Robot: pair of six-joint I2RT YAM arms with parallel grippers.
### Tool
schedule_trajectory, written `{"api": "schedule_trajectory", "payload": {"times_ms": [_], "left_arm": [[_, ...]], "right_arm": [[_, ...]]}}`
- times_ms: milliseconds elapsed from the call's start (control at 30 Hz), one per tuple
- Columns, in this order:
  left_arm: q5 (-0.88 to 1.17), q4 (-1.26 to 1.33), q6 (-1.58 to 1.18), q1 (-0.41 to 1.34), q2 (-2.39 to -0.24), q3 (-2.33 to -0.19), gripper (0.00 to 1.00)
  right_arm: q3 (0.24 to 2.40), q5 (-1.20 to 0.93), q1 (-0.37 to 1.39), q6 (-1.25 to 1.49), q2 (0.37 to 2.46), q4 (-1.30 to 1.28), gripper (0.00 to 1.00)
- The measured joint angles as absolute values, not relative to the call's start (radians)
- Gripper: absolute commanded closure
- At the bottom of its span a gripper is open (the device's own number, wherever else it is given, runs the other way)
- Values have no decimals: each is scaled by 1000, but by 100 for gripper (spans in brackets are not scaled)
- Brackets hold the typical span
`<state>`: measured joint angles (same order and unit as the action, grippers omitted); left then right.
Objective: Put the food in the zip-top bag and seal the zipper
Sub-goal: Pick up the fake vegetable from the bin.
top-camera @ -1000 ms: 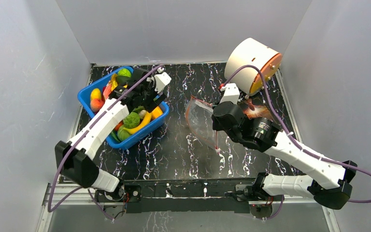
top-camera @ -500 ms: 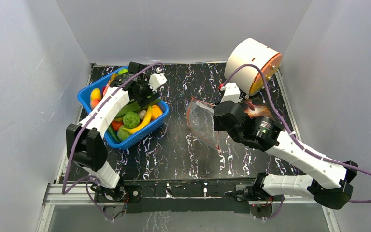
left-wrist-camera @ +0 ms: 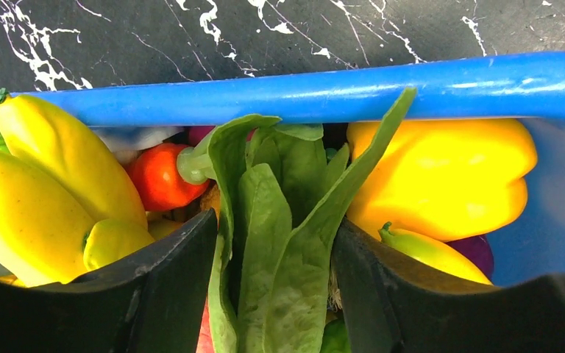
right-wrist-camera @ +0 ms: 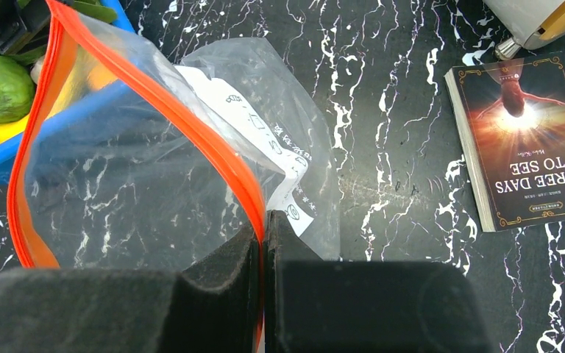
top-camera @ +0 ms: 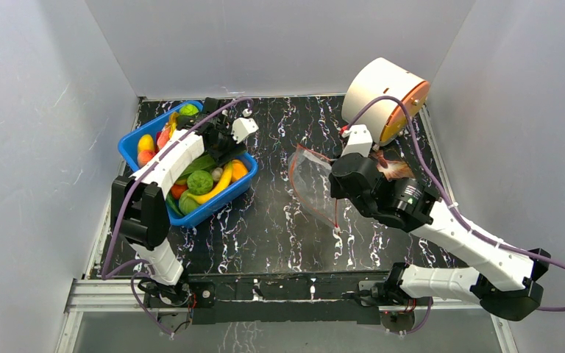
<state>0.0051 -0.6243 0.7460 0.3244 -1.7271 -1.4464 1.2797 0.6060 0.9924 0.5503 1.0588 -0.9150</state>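
**Left arm dips into basket while right holds bag agape**

The left gripper (left-wrist-camera: 272, 224) points down into the blue basket (left-wrist-camera: 265, 92) at ten o'clock, its fingers astride the lettuce (left-wrist-camera: 294, 169). Whether they pinch it cannot be told. The right gripper (right-wrist-camera: 263, 228), reaching in from four o'clock, is clamped on the zipper (right-wrist-camera: 184, 121) of the zip-top bag (right-wrist-camera: 140, 191) near the table's centre.

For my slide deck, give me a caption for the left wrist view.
Left gripper straddling green leafy toy lettuce in blue plastic basket, beside yellow toy bell pepper.

Grey walls (top-camera: 279, 44), black marbled tabletop (top-camera: 265, 220)
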Motion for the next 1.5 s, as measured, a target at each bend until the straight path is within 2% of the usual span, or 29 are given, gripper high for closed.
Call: {"api": "schedule_trajectory", "payload": {"times_ms": [167,367,567,967,1500], "left_arm": [[9,-626,728,324,-1727,-1446,78],[7,-624,685,326,-1696,-1445,88],[4,-553,616,339,-1563,-1401,99],[50,-371,395,345,-1269,-1306,100],[158,-196,64,345,-1017,-1193,100]], "right_arm": [[1269,606,992,551,1039,-909,100],[1223,598,992,559,1020,-884,100],[1179,565,992,593,1010,-841,100],[1166,493,992,655,1044,-822,100],[1148,463,992,762,1056,-758,100]]}}
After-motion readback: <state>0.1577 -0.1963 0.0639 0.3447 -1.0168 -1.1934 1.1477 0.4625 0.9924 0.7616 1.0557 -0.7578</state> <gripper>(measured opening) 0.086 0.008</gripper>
